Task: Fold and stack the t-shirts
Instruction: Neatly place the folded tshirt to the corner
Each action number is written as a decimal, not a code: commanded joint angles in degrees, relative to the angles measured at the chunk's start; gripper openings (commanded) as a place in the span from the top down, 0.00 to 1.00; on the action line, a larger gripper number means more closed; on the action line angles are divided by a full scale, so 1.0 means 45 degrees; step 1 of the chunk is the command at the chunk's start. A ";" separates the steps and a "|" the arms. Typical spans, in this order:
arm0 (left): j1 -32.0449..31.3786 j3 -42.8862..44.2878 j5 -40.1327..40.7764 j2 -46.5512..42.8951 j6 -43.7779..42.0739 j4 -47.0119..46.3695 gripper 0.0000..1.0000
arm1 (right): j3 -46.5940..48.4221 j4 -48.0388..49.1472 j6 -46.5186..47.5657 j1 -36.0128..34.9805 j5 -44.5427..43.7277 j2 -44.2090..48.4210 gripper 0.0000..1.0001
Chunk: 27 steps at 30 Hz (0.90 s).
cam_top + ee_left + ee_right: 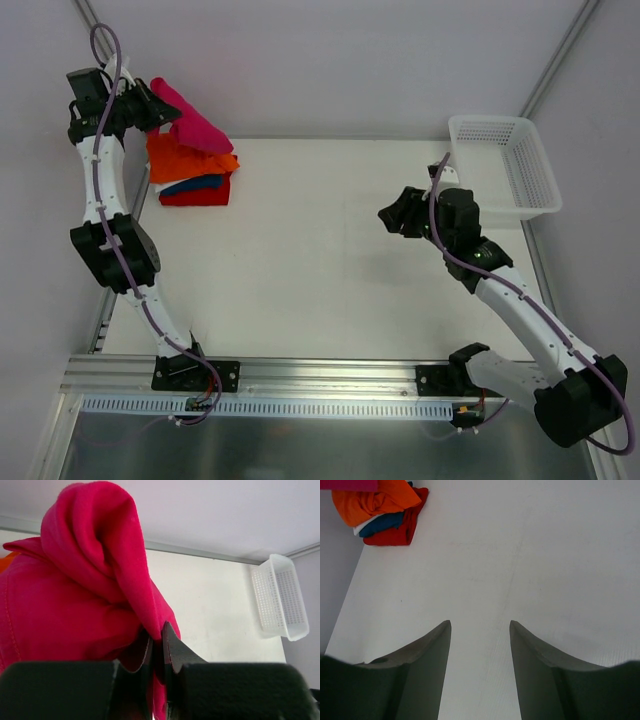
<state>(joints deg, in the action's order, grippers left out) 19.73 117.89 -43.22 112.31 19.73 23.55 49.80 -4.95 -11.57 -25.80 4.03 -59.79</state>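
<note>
The magenta-pink t-shirt [195, 122] hangs bunched from my left gripper [150, 105], above the stack at the table's far left. In the left wrist view my left gripper [158, 635] is shut on a fold of the pink t-shirt [75, 595]. The stack holds an orange t-shirt [185, 160] on top, a dark blue t-shirt [195, 184] and a red t-shirt [195, 196] at the bottom. My right gripper [392, 215] is open and empty over the table's middle right. In the right wrist view, past my right gripper [480, 625], the orange t-shirt [370, 502], the blue t-shirt [382, 524] and the red t-shirt [395, 532] show.
A white plastic mesh basket [505, 165] stands at the table's far right; it also shows in the left wrist view [280, 597]. A metal rail [300, 380] runs along the near edge by the arm bases. A wall stands close to the left of the stack.
</note>
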 commanded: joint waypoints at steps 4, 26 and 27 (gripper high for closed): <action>-0.0184 -0.1077 0.0698 -0.0058 -0.0906 -0.0136 1.00 | -0.0071 0.0339 -0.0163 -0.0028 0.0295 0.0903 0.46; -0.0165 -0.1997 0.5384 0.2367 -0.1512 -0.0097 0.93 | -0.0442 -0.0657 0.0033 -0.0047 0.0080 0.2154 0.46; -0.0165 -0.2133 0.5966 0.2327 -0.1493 -0.0097 0.87 | -0.0481 -0.0638 0.0013 -0.0028 0.0100 0.2096 0.46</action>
<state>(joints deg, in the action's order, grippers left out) 19.11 109.71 -24.32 122.85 14.98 24.23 48.77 -8.03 -11.55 -25.80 4.34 -51.42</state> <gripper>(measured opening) 0.094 0.539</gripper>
